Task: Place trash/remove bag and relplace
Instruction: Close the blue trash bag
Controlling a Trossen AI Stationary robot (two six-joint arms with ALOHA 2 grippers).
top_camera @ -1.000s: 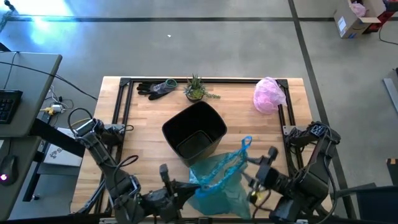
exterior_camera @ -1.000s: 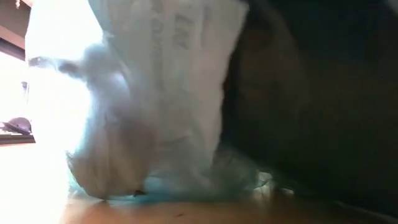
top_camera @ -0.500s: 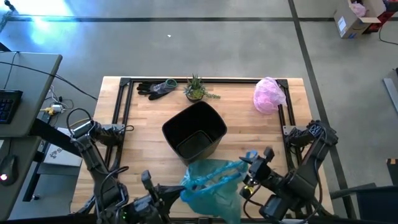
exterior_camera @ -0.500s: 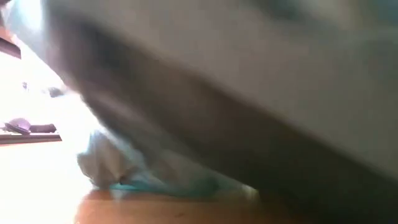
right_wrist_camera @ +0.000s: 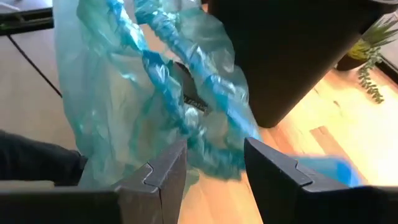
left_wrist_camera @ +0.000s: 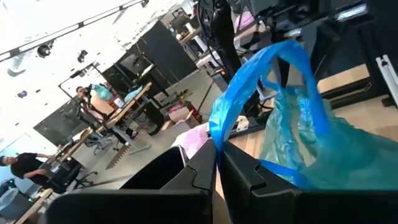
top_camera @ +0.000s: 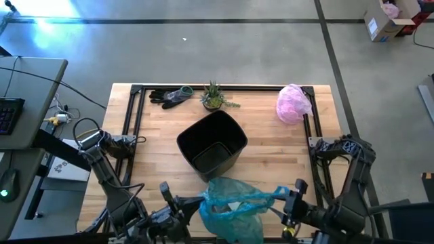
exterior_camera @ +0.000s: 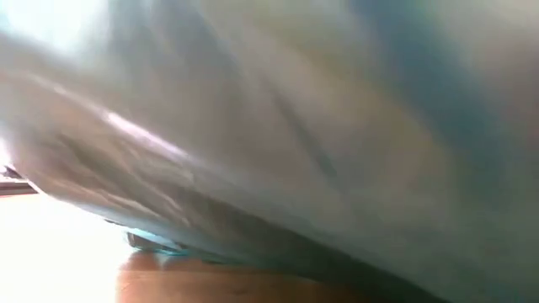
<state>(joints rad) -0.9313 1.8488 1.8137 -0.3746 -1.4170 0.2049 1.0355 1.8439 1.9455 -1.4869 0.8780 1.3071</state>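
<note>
Teal bin liner [top_camera: 230, 207], bulging and wrinkled, sits at the near edge of the wooden surface [top_camera: 271, 146], just in front of the empty black bin [top_camera: 211, 144] and between the two arms. The liner is out of the bin, so the step in hand looks like the removal and tying-off of the full bag.

The left pincer [left_wrist_camera: 217, 163] has its fingers pressed together on a blue drawstring loop [left_wrist_camera: 273, 74] that rises from the liner's mouth. The right pincer [right_wrist_camera: 214, 165] has its fingers parted, with the gathered blue tie and crumpled teal film lying between and just beyond them; it grips nothing that can be seen. From above, it sits low at the near right [top_camera: 293, 203], touching or just beside a stretched blue tie.

A pale pink bag [top_camera: 293, 103], a small green plant [top_camera: 214, 96] and dark gloves [top_camera: 169, 96] lie along the far edge.

Judging from this, the next move calls for the right pincer to close on its tie so both arms can carry the liner clear of the bin.
</note>
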